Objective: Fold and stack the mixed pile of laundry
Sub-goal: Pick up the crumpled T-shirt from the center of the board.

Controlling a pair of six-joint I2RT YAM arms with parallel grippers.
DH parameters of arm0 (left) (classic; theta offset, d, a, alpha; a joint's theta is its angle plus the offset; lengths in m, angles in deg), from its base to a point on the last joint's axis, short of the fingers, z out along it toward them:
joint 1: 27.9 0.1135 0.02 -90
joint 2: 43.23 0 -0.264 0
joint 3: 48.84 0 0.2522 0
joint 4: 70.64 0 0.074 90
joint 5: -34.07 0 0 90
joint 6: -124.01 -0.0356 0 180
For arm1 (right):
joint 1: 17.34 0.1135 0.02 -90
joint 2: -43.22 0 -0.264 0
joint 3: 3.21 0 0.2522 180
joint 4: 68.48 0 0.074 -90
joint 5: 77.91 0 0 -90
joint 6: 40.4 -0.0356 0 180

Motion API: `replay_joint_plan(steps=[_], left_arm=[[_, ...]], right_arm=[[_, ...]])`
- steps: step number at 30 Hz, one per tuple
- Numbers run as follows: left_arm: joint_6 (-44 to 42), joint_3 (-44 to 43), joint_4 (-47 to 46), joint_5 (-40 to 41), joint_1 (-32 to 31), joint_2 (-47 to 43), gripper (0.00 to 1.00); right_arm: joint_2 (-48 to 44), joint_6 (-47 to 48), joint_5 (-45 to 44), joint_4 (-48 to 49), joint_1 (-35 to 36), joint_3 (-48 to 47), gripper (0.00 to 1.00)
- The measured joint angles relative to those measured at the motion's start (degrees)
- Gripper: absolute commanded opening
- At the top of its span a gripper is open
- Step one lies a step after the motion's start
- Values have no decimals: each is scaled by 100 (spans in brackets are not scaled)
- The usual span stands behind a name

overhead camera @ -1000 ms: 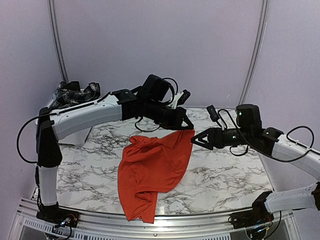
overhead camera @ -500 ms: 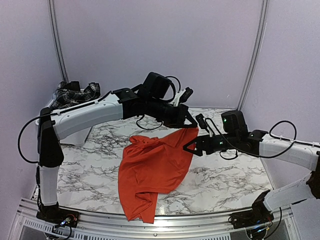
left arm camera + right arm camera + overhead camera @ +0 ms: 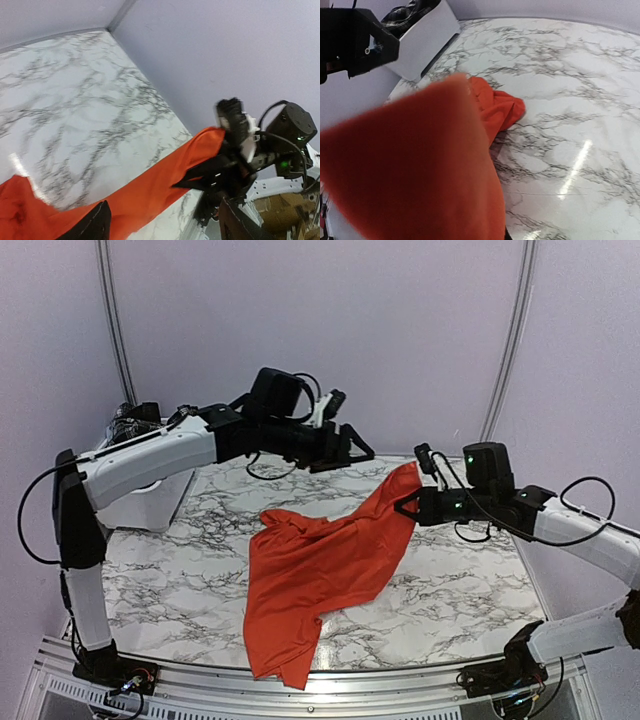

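Over on the left, the white bin (image 3: 150,502) stood at the far left corner of the worktop (image 3: 460,590), with a plaid cloth (image 3: 412,12) bunched up inside it. The left arm reached out above the marble surface, and the left gripper (image 3: 355,447) hung in the air with its jaws spread wide and nothing between them, apart from the cloth below. In the middle lay the orange T-shirt (image 3: 320,560). Most of it was spread on the worktop, a rumpled fold sat at its far left end, and its near end draped over the front edge. One corner was lifted clear of the surface, rising up and to the right in a taut band. At the top of that band, the right gripper (image 3: 410,504) was clamped on the raised corner. From the right wrist, blurred orange cloth filled the foreground and hid the jaws.
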Motion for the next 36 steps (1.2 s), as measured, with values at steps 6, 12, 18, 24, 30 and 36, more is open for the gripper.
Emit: replay_joint_plan(steps=[6, 12, 18, 24, 30, 36], left_arm=[[-138, 1478, 125, 979, 1167, -1010, 80], [-573, 2004, 828, 1934, 1338, -490, 86], [-774, 1884, 1274, 2188, 1241, 527, 98], [-848, 1259, 1497, 2216, 1239, 1287, 38], [-916, 1725, 1561, 2157, 1353, 986, 0], [-903, 3403, 1810, 2197, 1770, -498, 0]], right_arm=[[-413, 339, -435, -1051, -616, -192, 0], [-282, 503, -756, -1912, -835, -192, 0], [-151, 573, -1038, -2356, -1016, -192, 0], [256, 636, -1185, -2660, -1351, -546, 0], [544, 767, -1246, -2796, -1803, -1305, 0], [564, 1001, -1222, -3025, -2159, -1497, 0]])
